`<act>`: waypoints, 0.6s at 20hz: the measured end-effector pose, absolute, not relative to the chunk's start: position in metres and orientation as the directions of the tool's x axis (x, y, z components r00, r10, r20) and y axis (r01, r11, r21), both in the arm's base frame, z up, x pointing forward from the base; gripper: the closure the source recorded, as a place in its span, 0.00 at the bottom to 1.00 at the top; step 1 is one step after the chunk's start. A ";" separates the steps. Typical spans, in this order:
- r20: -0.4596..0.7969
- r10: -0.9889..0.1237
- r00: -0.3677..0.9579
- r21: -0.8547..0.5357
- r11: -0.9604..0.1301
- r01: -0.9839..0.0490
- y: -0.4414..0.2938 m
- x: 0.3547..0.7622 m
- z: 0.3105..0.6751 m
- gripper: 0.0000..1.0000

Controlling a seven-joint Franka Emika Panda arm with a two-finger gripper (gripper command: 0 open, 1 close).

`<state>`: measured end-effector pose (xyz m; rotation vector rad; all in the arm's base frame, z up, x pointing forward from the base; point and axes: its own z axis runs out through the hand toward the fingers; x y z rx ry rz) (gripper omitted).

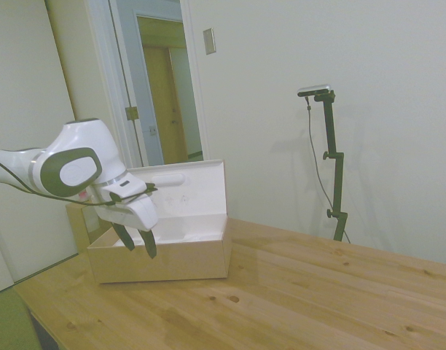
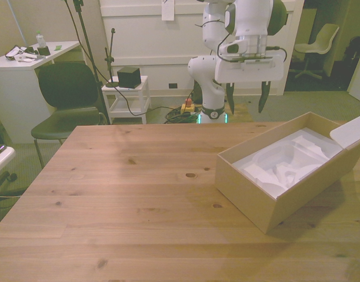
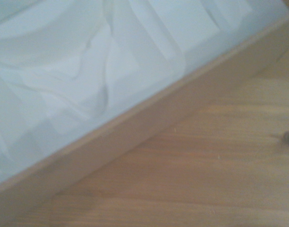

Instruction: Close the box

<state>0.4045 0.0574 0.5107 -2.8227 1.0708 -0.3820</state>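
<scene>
The box [image 2: 256, 197] is a long tan cardboard box with a white moulded insert, lying open on the table at the front view's right. Its lid [image 1: 190, 191] stands upright along the far long side in the side view, with an oval handle cut-out near its top. My gripper [image 2: 245, 98] hangs open and empty in the air above the table's far edge, behind the box. In the side view the gripper [image 1: 138, 243] is over the box's left end. The wrist view shows the box wall [image 3: 135, 130] running diagonally, with white insert on one side and wood on the other.
The wooden table [image 2: 127, 200] stretches wide at the front view's left of the box. Behind the table stand a dark chair [image 2: 67, 97], a small white shelf unit [image 2: 126, 97] and a white desk [image 2: 27, 61].
</scene>
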 end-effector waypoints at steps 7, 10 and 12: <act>0.337 -0.594 0.730 -0.242 -0.804 -0.543 0.089 0.434 0.571 0.00; 0.400 -0.542 0.739 -0.219 -0.840 -0.497 0.103 0.452 0.587 0.00; 0.432 -0.510 0.743 -0.203 -0.858 -0.471 0.112 0.463 0.596 0.00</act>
